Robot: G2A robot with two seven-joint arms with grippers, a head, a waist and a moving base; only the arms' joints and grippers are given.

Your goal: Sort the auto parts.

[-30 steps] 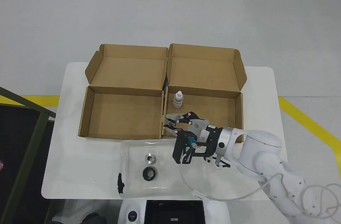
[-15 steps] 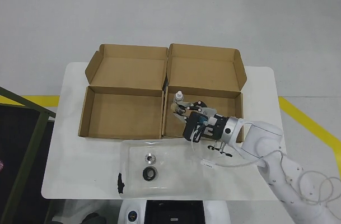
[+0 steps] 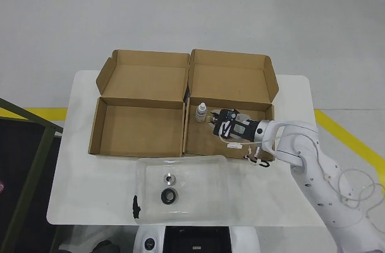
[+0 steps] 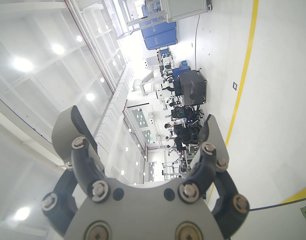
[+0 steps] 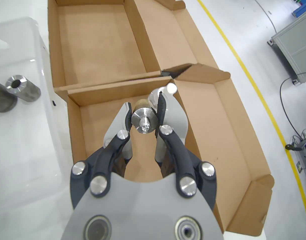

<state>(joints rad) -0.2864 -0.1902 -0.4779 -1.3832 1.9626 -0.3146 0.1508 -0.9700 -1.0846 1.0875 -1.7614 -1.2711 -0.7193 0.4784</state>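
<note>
My right gripper [image 3: 216, 119] hangs over the right cardboard box [image 3: 258, 129], shut on a silver stepped metal part [image 5: 144, 120]. A small white bottle [image 3: 200, 112] stands in that box's far left corner, just beyond the gripper [image 5: 145, 106] and partly hidden by a finger. The left cardboard box [image 3: 138, 129] has nothing in it. In the clear plastic tray [image 3: 198, 190] lie a silver cylinder [image 3: 170, 178] and a dark ring-shaped part [image 3: 169, 197]. My left gripper [image 4: 143, 116] is open, holds nothing, and points up into the room.
Both boxes have their lids folded back at the table's far side. A small black piece [image 3: 135, 207] sits at the tray's near left corner. The white table [image 3: 78, 177] is bare to the left of the tray.
My right gripper has carried the silver part from above the tray to over the right box, ending close to the white bottle.
</note>
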